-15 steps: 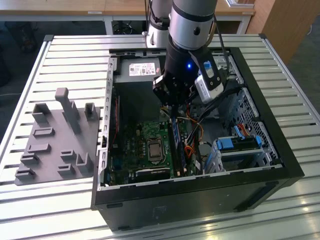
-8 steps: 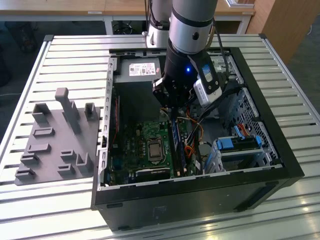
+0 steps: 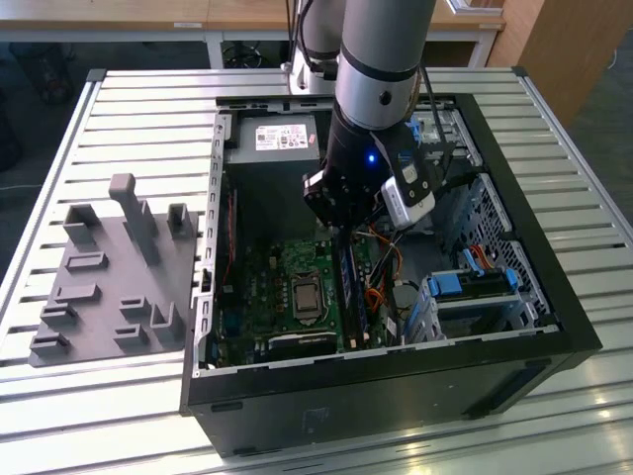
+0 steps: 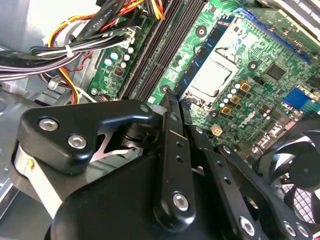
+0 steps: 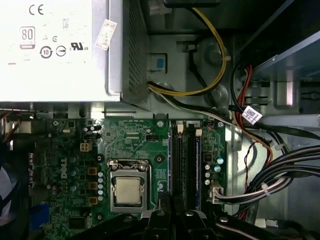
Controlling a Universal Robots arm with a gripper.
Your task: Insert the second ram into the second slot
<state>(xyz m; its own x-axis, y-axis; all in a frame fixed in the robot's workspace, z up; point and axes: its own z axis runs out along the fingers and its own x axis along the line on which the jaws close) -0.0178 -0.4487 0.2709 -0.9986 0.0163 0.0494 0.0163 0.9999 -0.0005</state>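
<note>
Open computer case (image 3: 346, 406) sat on the slatted metal surface (image 3: 129, 109). Landmark for these notes: the CPU socket (image 3: 305, 295) on the green board inside the case, seen in both wrist views (image 4: 212, 75) (image 5: 127, 190).

- Arm (image 3: 381, 59) reached down into the case from above. Claw (image 3: 341, 226) hung just beside the socket, on the socket's exterior-view right and toward the case's far wall.
- Ram (image 3: 346, 287): a long blue stick held on edge by the claw above the board, right beside the socket, parallel to the socket's side. In the second wrist view it (image 4: 210, 50) was the stick nearest the socket, with the dark slots on its far side. In the first wrist view (image 5: 171, 165) it ran the full length of the slot row.
- Claw tip (image 4: 169, 102) sat at the middle of the ram, close above the board (image 5: 172, 202). Could not tell how far the claw was open.
- Power supply (image 3: 272, 143) lay beyond the socket against the case's far wall (image 5: 55, 50).
- Cable bundle (image 4: 75, 45) ran past the slots on the side away from the socket (image 5: 280, 165).
- Fan (image 4: 295, 170) sat near the socket in the second wrist view.
- Grey holder plate (image 3: 109, 287) lay outside the case, well apart from the socket, on the exterior view's left.
</note>
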